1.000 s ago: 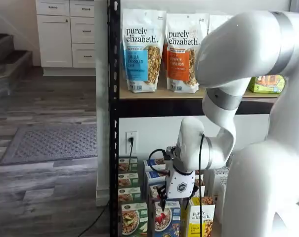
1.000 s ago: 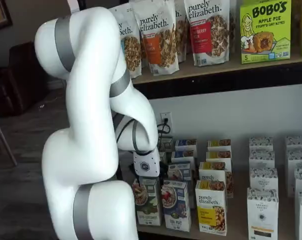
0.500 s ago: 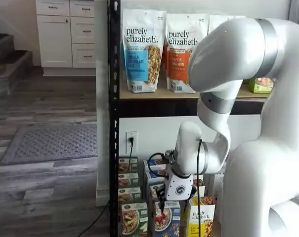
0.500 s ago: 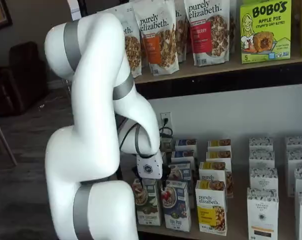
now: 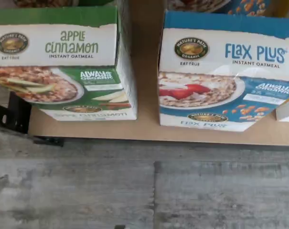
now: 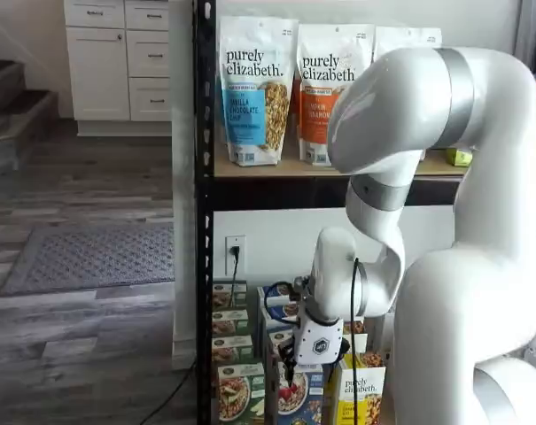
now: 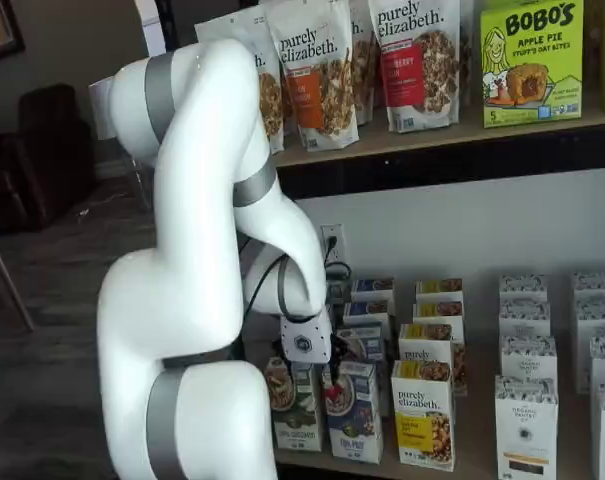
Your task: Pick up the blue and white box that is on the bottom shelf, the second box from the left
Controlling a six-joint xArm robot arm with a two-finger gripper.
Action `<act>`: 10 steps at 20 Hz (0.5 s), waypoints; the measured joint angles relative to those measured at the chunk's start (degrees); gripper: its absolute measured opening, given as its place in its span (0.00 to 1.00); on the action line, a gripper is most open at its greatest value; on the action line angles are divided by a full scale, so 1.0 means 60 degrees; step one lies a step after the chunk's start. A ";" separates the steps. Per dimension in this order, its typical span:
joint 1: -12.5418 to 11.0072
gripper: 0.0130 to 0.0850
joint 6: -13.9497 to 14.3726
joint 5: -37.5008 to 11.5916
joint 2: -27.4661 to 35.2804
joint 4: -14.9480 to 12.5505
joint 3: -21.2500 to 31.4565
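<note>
The glossy cardboard blue and white box (image 5: 220,76) stands upright at the front of the bottom shelf (image 5: 144,131), a smooth tan board, right of a green carton (image 5: 63,67). The gripper (image 6: 291,370) hangs just above it; its black fingers' gap cannot be made out.

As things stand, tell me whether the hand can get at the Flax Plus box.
Probably yes. The hand hangs just above the front blue and white box, nothing lies between them, and the green box beside it stands apart.
</note>
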 joint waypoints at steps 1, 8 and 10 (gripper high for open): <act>-0.0035 1.00 0.0094 -0.0045 0.0119 -0.0131 -0.0072; -0.0105 1.00 -0.0221 -0.0357 0.0810 0.0097 -0.0511; -0.0116 1.00 -0.0381 -0.0472 0.1017 0.0245 -0.0645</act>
